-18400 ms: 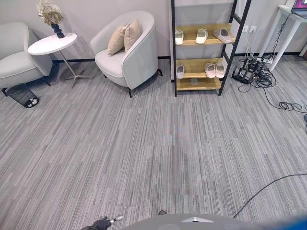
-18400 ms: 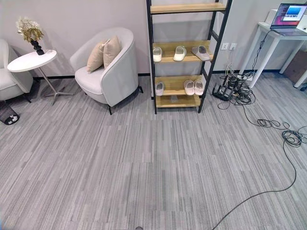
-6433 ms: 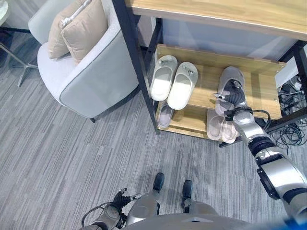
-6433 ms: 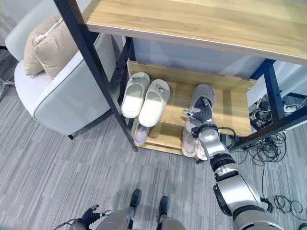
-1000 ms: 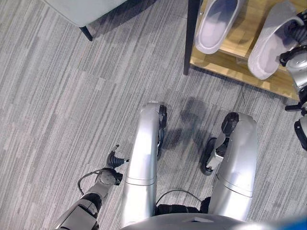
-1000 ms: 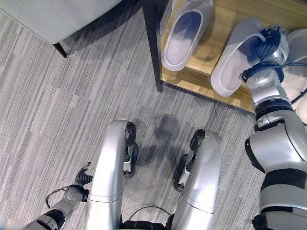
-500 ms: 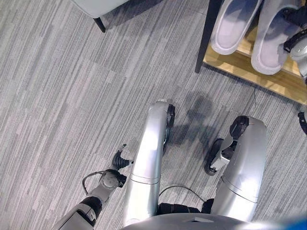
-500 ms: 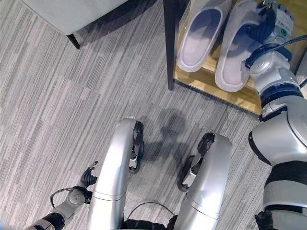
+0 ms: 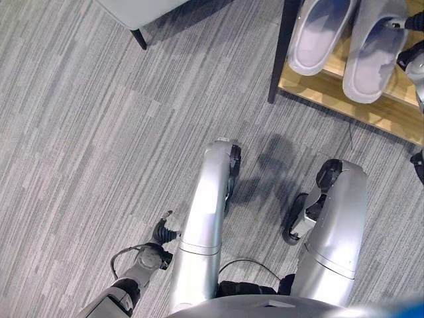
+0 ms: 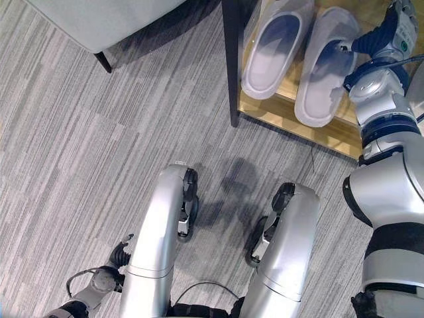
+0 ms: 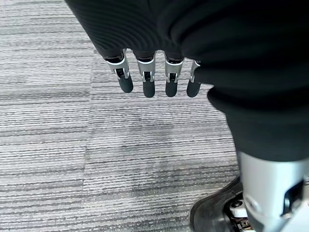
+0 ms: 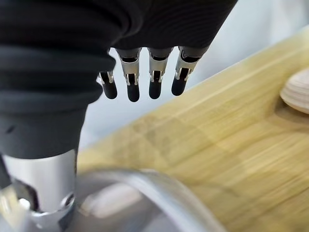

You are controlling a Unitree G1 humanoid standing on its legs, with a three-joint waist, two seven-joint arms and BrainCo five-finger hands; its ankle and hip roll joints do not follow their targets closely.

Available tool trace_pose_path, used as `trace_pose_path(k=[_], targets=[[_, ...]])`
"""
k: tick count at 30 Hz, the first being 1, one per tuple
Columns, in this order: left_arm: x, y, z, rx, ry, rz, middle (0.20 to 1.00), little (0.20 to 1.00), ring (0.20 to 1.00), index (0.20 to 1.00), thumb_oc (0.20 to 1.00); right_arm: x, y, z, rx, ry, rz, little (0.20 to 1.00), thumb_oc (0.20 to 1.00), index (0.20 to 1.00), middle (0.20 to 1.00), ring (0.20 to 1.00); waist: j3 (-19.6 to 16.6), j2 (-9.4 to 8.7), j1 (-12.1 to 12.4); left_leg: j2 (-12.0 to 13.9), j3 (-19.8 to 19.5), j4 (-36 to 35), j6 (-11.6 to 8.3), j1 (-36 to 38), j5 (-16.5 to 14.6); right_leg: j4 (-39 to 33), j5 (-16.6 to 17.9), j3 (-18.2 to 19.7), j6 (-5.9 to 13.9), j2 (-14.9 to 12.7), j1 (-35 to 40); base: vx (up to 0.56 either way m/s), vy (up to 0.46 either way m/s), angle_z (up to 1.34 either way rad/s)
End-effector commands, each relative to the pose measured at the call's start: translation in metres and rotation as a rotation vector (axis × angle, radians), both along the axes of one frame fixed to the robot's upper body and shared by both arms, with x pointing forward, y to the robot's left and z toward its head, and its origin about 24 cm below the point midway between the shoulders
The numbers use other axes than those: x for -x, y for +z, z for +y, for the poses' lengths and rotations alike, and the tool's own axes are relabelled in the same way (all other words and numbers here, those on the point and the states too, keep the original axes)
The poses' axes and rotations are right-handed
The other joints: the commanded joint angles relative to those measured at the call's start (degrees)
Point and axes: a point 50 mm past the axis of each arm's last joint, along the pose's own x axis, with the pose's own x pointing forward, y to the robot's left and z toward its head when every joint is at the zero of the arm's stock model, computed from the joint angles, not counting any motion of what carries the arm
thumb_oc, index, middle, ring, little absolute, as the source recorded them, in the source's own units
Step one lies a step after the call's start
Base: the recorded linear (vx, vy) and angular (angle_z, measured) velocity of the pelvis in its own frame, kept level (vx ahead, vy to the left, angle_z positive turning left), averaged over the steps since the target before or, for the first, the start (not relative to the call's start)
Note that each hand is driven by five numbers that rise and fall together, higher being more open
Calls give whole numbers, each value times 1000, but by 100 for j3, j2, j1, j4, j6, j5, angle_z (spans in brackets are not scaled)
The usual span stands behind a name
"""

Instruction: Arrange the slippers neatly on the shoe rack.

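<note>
While the two pale grey slippers lie side by side at the front left corner of the wooden shoe rack shelf, the right hand hovers just beside them with fingers straight, holding nothing, and the left hand hangs loose-fingered over the carpet.

Two grey slippers are lying side by side on one wooden shoe rack shelf at far right. One armchair is standing at far left. Two hands are showing.
</note>
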Motion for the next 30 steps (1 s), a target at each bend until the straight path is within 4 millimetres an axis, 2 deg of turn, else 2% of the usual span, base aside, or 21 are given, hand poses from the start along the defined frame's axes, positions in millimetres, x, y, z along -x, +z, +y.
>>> trace_pose_path(k=[1,2,3,7,10,11,14,16,19,22,27,30], targets=[[11,-4,0,-11,-38,36,1000,1000,1000,1000,1000,7,24,8,-51,84,-172,1000,1000,1000,1000,1000,-98,-78,83,154,-232,-52,7,106,-181,115,1221,520,-183,147,402,-47,-17,2],[4,-7,-4,-3,-15,66,1000,1000,1000,1000,1000,-1,14,25,-99,167,-187,1000,1000,1000,1000,1000,-98,-143,-28,161,-242,0,-7,106,-188,173,1208,498,-189,199,411,-58,-23,3],[-1,-5,-4,-21,-3,48,1000,1000,1000,1000,1000,-2,12,28,-126,179,-198,1000,1000,1000,1000,1000,-98,-170,-53,170,-226,24,2,106,-187,202,1207,504,-185,205,392,0,0,0],[33,-22,8,-47,93,155,1000,1000,1000,1000,1000,3,2,13,-191,185,-215,1000,1000,1000,1000,1000,-98,-233,-59,191,-279,142,-20,106,-186,318,1204,505,-145,237,362,-33,-30,-8],[39,-24,11,-51,121,180,1000,1000,1000,1000,1000,1,-6,20,-224,248,-230,1000,1000,1000,1000,1000,-98,-272,-83,205,-305,170,-26,106,-181,345,1201,502,-135,264,356,-39,-14,-4],[41,-25,11,-48,130,183,1000,1000,1000,1000,1000,0,-12,29,-215,291,-229,1000,1000,1000,1000,1000,-98,-285,-112,207,-312,168,-30,106,-175,361,1208,494,-119,291,357,-52,-15,-5],[39,-23,13,-42,148,173,1000,1000,1000,1000,1000,-2,-21,47,-225,367,-250,1000,1000,1000,1000,1000,-98,-316,-175,211,-328,236,-27,106,-181,431,1170,493,-130,325,351,-54,-11,-5],[32,-20,13,-25,159,144,1000,1000,1000,1000,1000,-3,-22,54,-237,391,-256,1000,1000,1000,1000,1000,-98,-296,-185,216,-340,278,-17,106,-174,458,1182,499,-126,355,331,-49,-5,-7],[32,-20,13,-30,157,141,1000,1000,1000,1000,1000,-5,-28,64,-232,420,-237,1000,1000,1000,1000,1000,-98,-302,-198,210,-357,330,-16,106,-183,523,1192,515,-93,382,324,-19,-6,-4],[28,-18,14,-25,168,125,1000,1000,1000,1000,1000,-9,-37,74,-277,449,-226,1000,1000,1000,1000,1000,-98,-317,-246,225,-346,340,-23,106,-156,558,1189,503,-98,389,337,-25,-9,-1],[32,-19,16,-40,177,148,1000,1000,1000,1000,1000,-11,-58,96,-381,528,-232,1000,1000,1000,1000,1000,-98,-295,-307,213,-379,355,-20,106,-115,617,1235,450,-61,418,411,-39,-14,-1],[30,-18,18,-50,172,145,1000,1000,1000,1000,1000,-13,-68,101,-399,539,-201,1000,1000,1000,1000,1000,-98,-271,-336,219,-379,438,-26,106,-132,686,1258,466,-15,425,457,-3,-17,-2]])
